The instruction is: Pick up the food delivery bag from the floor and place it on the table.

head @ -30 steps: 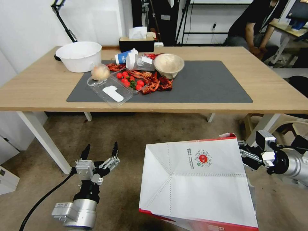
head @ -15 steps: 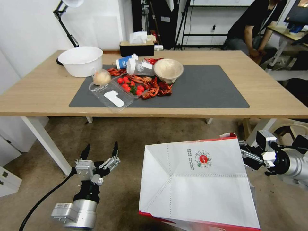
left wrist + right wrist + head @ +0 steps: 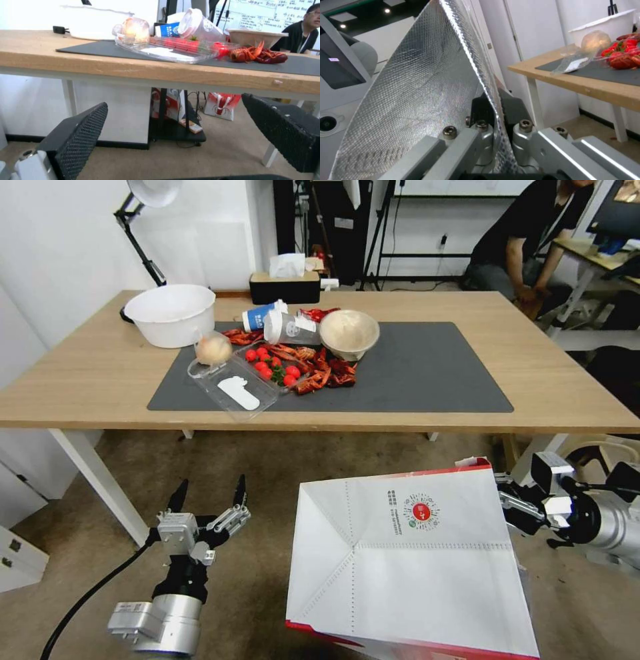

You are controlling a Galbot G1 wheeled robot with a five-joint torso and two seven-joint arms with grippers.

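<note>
The food delivery bag [image 3: 410, 563] is held off the floor [image 3: 267, 473], in front of the surface [image 3: 100, 373], its rim clamped by the right tool [image 3: 495, 117]. The left tool [image 3: 208, 499] is held low with fingers apart; whether the bag's far end hangs free cannot be judged.

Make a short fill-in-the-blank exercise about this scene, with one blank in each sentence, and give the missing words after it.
1. The right gripper is shut on the edge of the ____.
2. The left gripper hangs open below the table and holds ____.
3. The inside of the bag is lined with silver ____.
4. The mat under the food is dark ____.

Missing words: bag; nothing; foil; grey
</note>
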